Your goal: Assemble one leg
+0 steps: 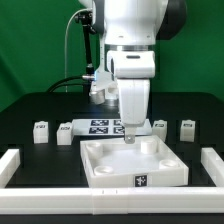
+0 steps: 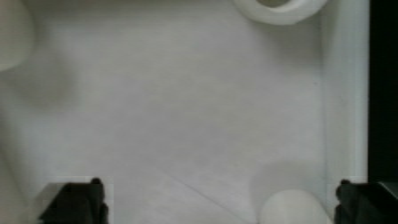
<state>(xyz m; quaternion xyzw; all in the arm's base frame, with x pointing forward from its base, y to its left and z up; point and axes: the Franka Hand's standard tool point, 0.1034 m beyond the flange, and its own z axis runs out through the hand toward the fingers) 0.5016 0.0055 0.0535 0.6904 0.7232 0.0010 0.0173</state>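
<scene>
Over the far side of the large white square plastic panel (image 1: 110, 162), mid-desk, black fingers (image 2: 75, 200) were spread wide, nothing between them; under them only the panel's surface and its round corner pieces (image 2: 285, 8). Small white block-like plastic legs with marker tags stood on the black desk (image 1: 30, 105) behind the panel: two (image 1: 42, 130) (image 1: 65, 135) toward the edge at the exterior view's left, two (image 1: 160, 127) (image 1: 187, 127) toward its right. The marker board (image 1: 100, 126) lay between the pairs.

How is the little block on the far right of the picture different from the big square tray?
The block is much smaller than the tray. The block stands upright on the black table; the tray lies flat. The open hand hangs over the tray, not the block. Both are white with a black-and-white tag.
</scene>
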